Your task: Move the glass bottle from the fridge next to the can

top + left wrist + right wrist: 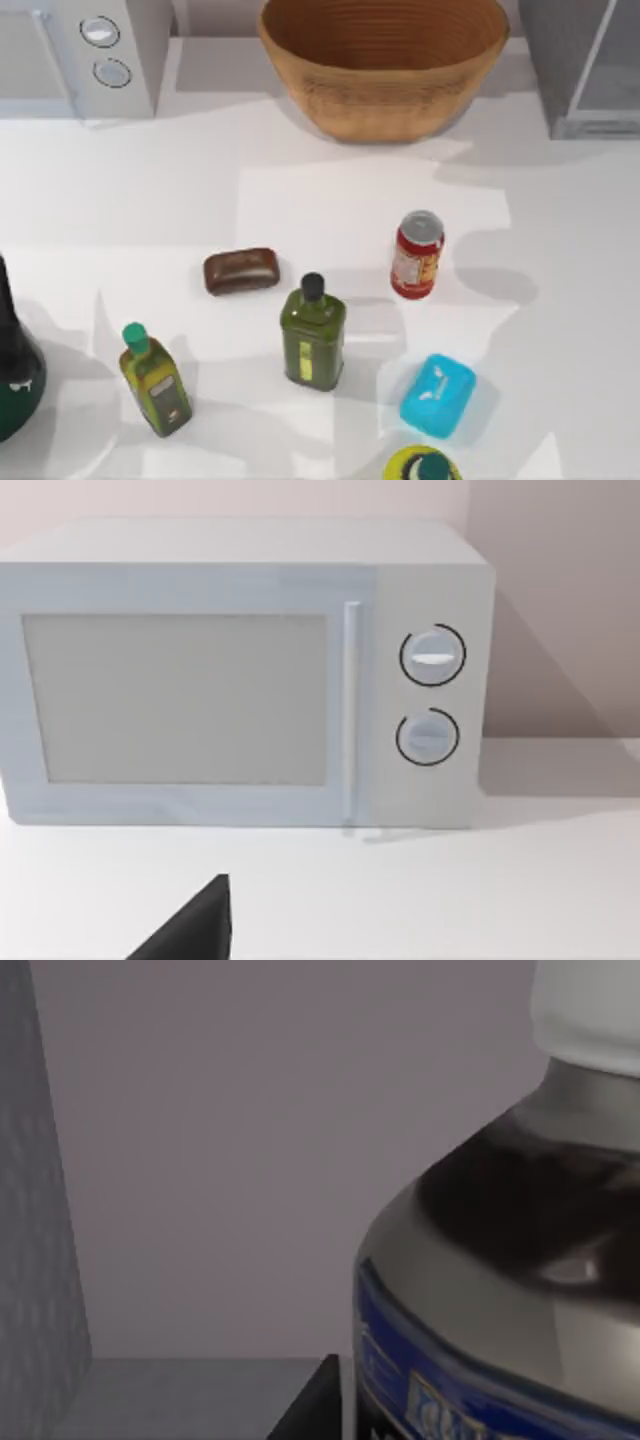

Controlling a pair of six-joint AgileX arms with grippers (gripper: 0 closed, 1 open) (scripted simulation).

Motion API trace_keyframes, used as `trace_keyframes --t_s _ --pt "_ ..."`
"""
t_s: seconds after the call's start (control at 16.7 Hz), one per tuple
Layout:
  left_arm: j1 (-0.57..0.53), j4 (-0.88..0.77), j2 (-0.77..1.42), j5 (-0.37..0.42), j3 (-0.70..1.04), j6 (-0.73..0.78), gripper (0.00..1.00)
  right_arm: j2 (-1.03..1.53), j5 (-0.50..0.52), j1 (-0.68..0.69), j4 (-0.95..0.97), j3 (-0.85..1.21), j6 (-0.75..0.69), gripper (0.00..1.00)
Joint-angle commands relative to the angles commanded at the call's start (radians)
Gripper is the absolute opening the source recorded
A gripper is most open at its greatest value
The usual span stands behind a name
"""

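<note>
The glass bottle (pixel 500 1260) stands upright close before the right wrist camera, white cap uppermost, inside the grey fridge (pixel 200 1160). The can (pixel 417 255) stands upright mid-table. Whether either gripper is apart or together cannot be told.

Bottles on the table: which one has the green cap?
The yellowish bottle with the green cap, near the table's left front; the squarer olive-green bottle beside it wears a black cap.

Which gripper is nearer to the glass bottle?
Right. Its wrist view has the glass bottle close up inside the fridge; the left arm sits at the table's left edge.
</note>
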Motion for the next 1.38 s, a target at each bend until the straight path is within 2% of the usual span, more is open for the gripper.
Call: trace_keyframes --t_s 0.24,0.42,0.9,1.14,1.38 --pt "0.0 0.0 0.0 0.0 0.0 0.0 1.0 -0.155 -0.034 -0.031 0.079 -0.26 -0.002 0.0" --pt "0.0 0.0 0.0 0.0 0.0 0.0 1.0 -0.243 -0.052 -0.05 0.127 -0.382 -0.004 0.0" --pt "0.0 0.0 0.0 0.0 0.0 0.0 1.0 -0.258 -0.042 -0.036 0.153 -0.417 -0.002 0.0" --pt "0.0 0.0 0.0 0.0 0.0 0.0 1.0 -0.228 0.105 0.113 0.279 -0.51 -0.001 0.0" --pt "0.0 0.0 0.0 0.0 0.0 0.0 1.0 -0.208 0.366 0.376 0.454 -0.665 -0.006 0.0"
